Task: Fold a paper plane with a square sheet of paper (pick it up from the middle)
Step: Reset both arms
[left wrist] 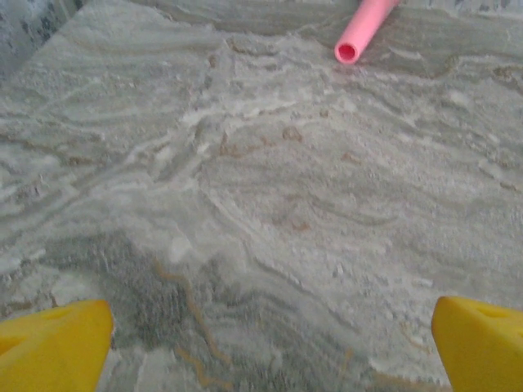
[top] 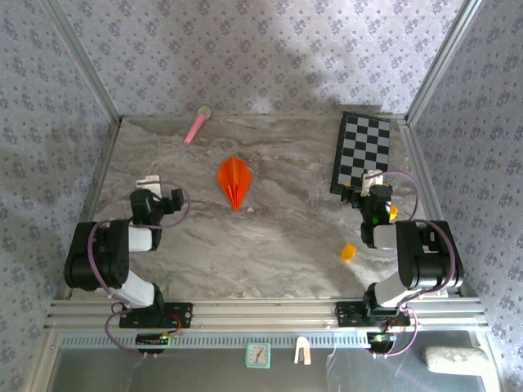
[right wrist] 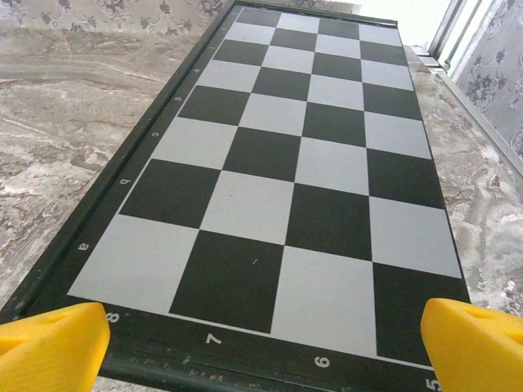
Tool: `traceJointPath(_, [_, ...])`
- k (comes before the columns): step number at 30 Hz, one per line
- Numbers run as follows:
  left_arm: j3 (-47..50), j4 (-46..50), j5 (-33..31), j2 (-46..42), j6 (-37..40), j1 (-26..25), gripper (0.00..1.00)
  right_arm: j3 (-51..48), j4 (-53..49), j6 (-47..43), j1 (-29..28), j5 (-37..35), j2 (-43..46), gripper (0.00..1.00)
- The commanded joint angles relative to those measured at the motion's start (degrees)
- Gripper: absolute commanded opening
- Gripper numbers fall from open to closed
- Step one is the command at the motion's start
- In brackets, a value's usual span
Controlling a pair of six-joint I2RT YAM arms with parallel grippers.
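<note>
The square sheet of paper lies folded into a paper plane (top: pixel 234 181), a bright orange pointed dart with a centre ridge, nose toward me, in the middle of the marble table (top: pixel 270 245). No gripper touches it. My left gripper (top: pixel 161 186) rests to its left, open, and in the left wrist view its yellow fingertips (left wrist: pixel 53 347) stand wide apart over bare marble (left wrist: pixel 274 343). On the right my right gripper (top: pixel 365 184) is open too, its yellow fingertips (right wrist: pixel 474 347) spread over the near edge of the checkerboard (right wrist: pixel 265 343).
A pink stick (top: pixel 196 125) (left wrist: pixel 365 31) lies at the back left. A checkerboard (top: pixel 364 153) (right wrist: pixel 302 163) lies at the back right. A tiny yellow-orange block (top: pixel 349 252) sits near the right arm. Metal frame rails and patterned walls enclose the table.
</note>
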State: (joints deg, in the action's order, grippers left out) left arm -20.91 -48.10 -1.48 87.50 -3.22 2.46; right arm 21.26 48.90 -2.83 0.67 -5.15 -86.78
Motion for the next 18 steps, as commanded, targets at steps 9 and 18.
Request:
traceJointPath(9, [-2.83, 1.69, -3.60, 0.36, 1.49, -2.09, 1.00, 1.07, -1.97, 1.25, 0.56, 1.31, -0.58, 1.00])
traceJointPath(18, [-3.22, 2.28, -3.16, 0.49, 1.39, -2.04, 1.00, 1.07, -1.97, 1.25, 0.52, 1.28, -0.58, 1.00])
